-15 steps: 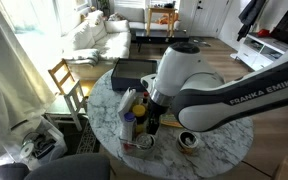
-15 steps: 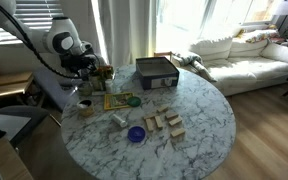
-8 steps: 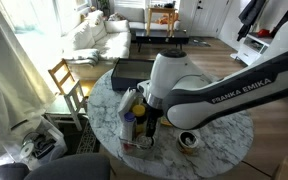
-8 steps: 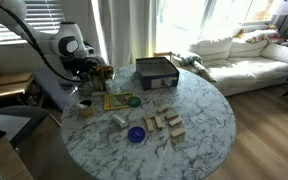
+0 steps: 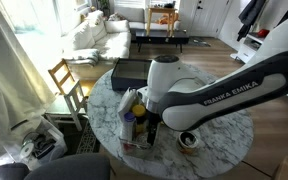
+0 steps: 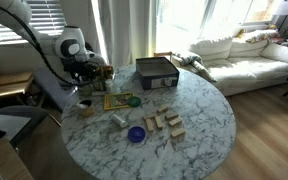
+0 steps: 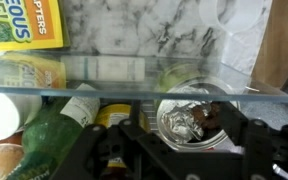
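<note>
The arm [image 5: 216,95] reached low across the round marble table [image 6: 206,118] and bent down at the wrist, so that its white joints blocked most of the gripper [image 5: 148,122] from sight in an exterior view. From the opposite side the gripper [image 6: 92,74] hung at the table's edge among a cluster of bottles. In the wrist view the gripper [image 7: 189,142] pointed straight down over a clear bin [image 7: 144,90]. Its jaws were spread, one on each side of a small jar [image 7: 192,120] with crinkled foil at its mouth. Whether the pads touched the jar could not be made out. The jar stood inside the bin near the bin's long wall. A green bottle [image 7: 50,134] leaned beside it, and a yellow-lidded container lay between the two. That wall ran across the gripper's front, and beyond it a yellow book [image 7: 24,22] lay flat on the marble. Well apart on the table were a dark tray [image 6: 156,72], a blue bowl [image 6: 136,133], some wooden blocks [image 6: 165,123] and a small cup [image 5: 188,140] near the arm's elbow.
</note>
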`<state>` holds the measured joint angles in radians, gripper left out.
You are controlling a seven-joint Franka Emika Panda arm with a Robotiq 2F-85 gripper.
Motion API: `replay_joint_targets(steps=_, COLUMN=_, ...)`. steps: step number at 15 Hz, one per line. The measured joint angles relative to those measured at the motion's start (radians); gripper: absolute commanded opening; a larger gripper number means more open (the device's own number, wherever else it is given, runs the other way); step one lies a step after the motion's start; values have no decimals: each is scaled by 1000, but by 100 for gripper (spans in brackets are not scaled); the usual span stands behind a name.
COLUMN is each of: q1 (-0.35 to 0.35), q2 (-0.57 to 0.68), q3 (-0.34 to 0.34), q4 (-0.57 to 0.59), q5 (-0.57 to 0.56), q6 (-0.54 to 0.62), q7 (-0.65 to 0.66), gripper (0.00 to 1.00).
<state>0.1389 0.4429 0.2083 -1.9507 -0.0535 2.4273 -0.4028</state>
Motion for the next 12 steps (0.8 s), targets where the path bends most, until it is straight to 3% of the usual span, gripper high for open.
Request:
replay_joint_targets(steps=2, q1=0, q2=14, q3=0, q4=10, q5=0, q6=0, q7=0, gripper=46)
replay_joint_targets(steps=3, q1=0, q2=21, q3=0, q4=14, q5=0, q6=0, q7=0, gripper=42)
replay_joint_targets(steps=8, q1=-4, q2=48, q3=0, q4=27, q5=0, q6=0, q7=0, gripper=5)
replay_joint_targets(steps=9, q1=-8, q2=52, q3=0, q4=32, q5=0, q6=0, q7=0, gripper=1)
replay_joint_targets(steps=12, q1=-17, q2=63, q3=0, q4=49, q5=1, q6=1, q7=0, gripper=3)
